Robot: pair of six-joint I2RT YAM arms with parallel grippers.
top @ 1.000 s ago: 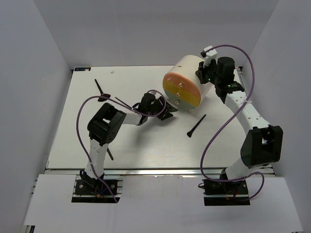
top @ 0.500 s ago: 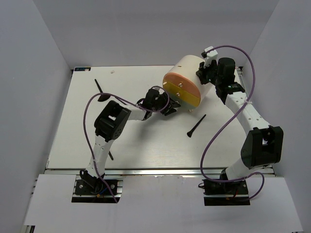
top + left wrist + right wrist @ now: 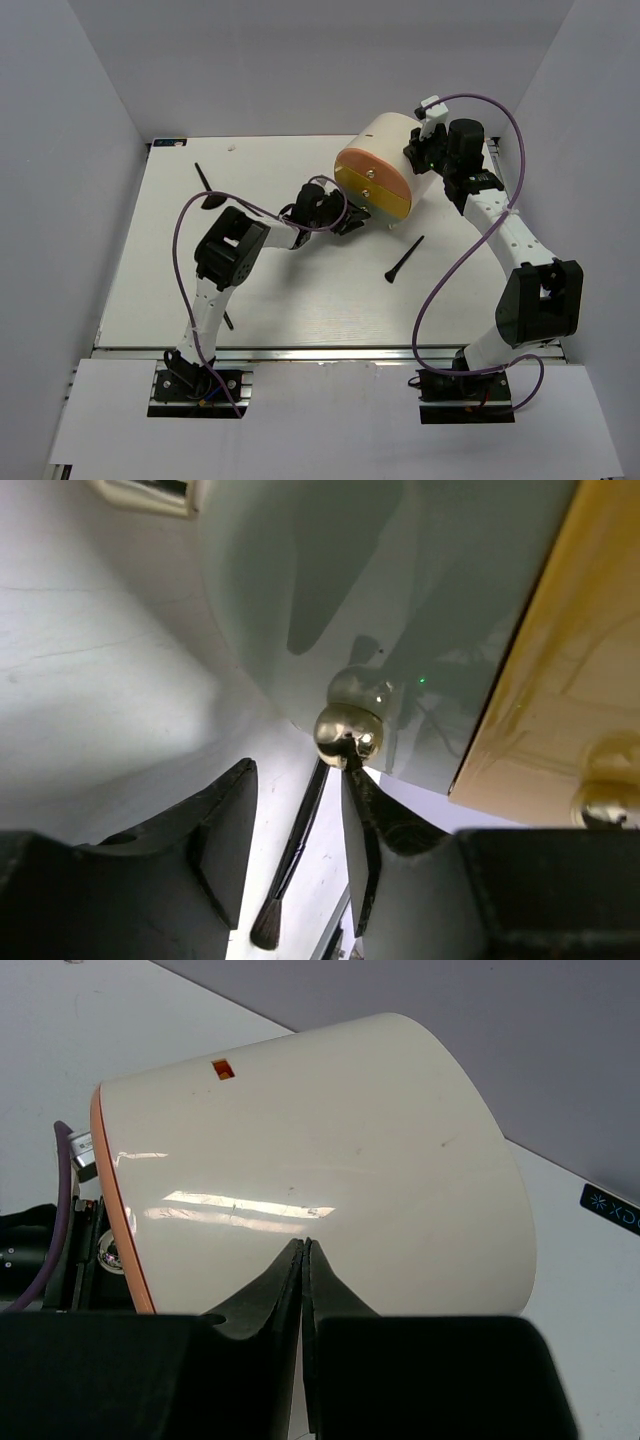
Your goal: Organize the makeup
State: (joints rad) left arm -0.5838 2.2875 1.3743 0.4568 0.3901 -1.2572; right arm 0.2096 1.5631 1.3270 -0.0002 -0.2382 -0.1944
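While the right claw leans on the curved side of the cream drawer unit, its two fingers pressed flat together with nothing between them, the left claw is nosed right up to the unit's front. The left wrist view tells it: fingers parted a moderate way, holding nothing. The little gold knob on the pale green front sits just past the tips, hard by one finger and not centred in the gap. The yellow front is next door.

That's the relation that counts, I'd say: the knob is dead ahead of the claw, a touch off to one side. A small sideways nudge and a squeeze looks like the call before any pull. The left arm is folded at the elbow, its forearm running low across the table toward the unit. The right arm reaches long up its own side and curls in against the unit, looking like a brace.

And the makeup? A thin black brush lies on the table, to the right of the left claw and nearer the bases. Its long axis runs diagonally, thick end near-left and thin tip far-right, and the left claw is the closer one. Another brush lies far off to the left, well apart from both claws
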